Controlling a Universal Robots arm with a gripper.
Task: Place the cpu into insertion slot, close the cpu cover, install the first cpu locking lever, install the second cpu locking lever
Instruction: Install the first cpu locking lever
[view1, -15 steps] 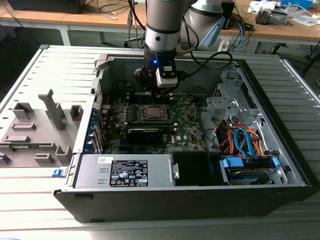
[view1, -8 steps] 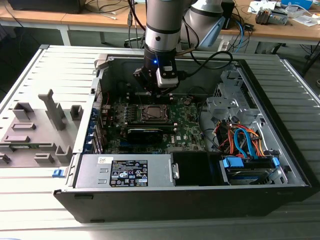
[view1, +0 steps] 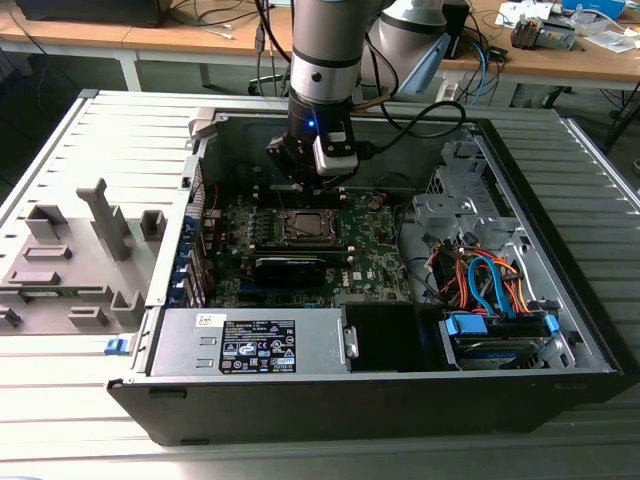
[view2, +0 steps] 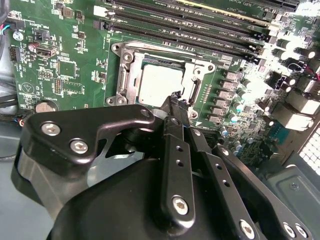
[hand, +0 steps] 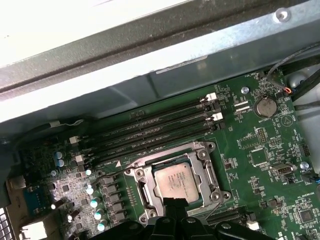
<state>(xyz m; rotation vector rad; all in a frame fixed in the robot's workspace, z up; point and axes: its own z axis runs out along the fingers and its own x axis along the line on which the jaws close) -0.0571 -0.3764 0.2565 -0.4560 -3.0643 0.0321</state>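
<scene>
The cpu (view2: 157, 84) (hand: 175, 181), a silver-grey square, lies flat in the insertion slot (view2: 118, 49) on the green motherboard (view1: 375, 255). The cpu cover (view2: 127, 75) (hand: 206, 172), a silvery frame, lies down around the chip's edges. My gripper (view2: 175, 101) (hand: 172, 203) hangs just above the socket's rim at one edge of the chip, its black fingers drawn together at the tips, and I see nothing between them. In the exterior view the gripper (view1: 312, 178) stands over the far side of the socket (view1: 305, 226). I cannot make out how the locking levers stand.
Long black memory slots (hand: 150, 132) run beside the socket toward the case wall (hand: 150, 65). A black expansion card (view1: 290, 265), a power supply (view1: 250, 345), coloured cables (view1: 490, 280) and a drive cage (view1: 500, 335) crowd the open case. A grey fixture (view1: 80, 250) stands at the exterior view's left.
</scene>
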